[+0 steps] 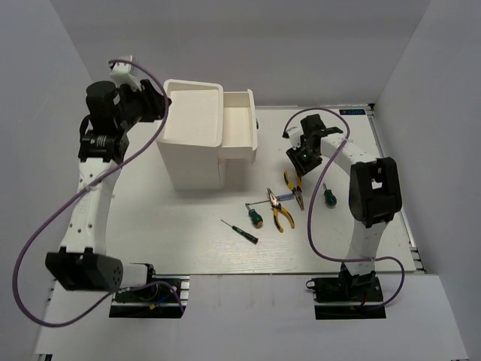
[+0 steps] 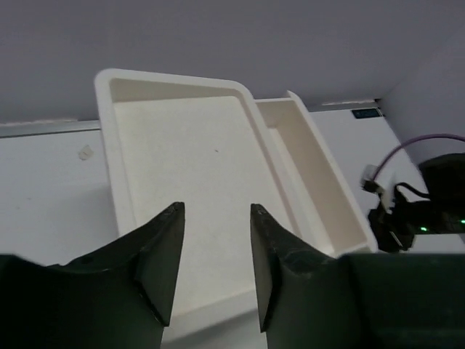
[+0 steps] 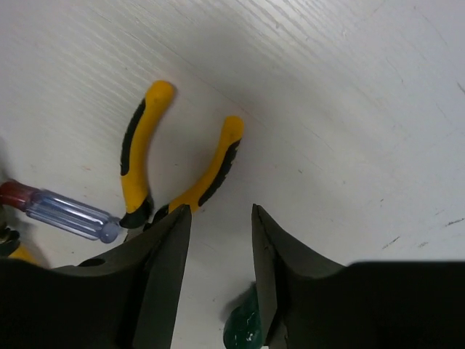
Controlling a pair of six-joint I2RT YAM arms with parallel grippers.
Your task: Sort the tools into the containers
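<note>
The left arm stands tall from its base and bends over the white container [image 1: 197, 167] at 11 o'clock on the bench [image 1: 165, 233]. The left end effector [image 2: 216, 209] is spread and empty above the top tray [image 2: 196, 167]. The right arm bends down at 3 o'clock. The right end effector [image 3: 219, 211] is spread (nothing between its fingers) just above the yellow-handled pliers [image 3: 215, 169], with a green-handled screwdriver [image 3: 243, 323] near them.

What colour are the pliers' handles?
Yellow with black strips on the pliers, clearest in the right wrist view.
</note>
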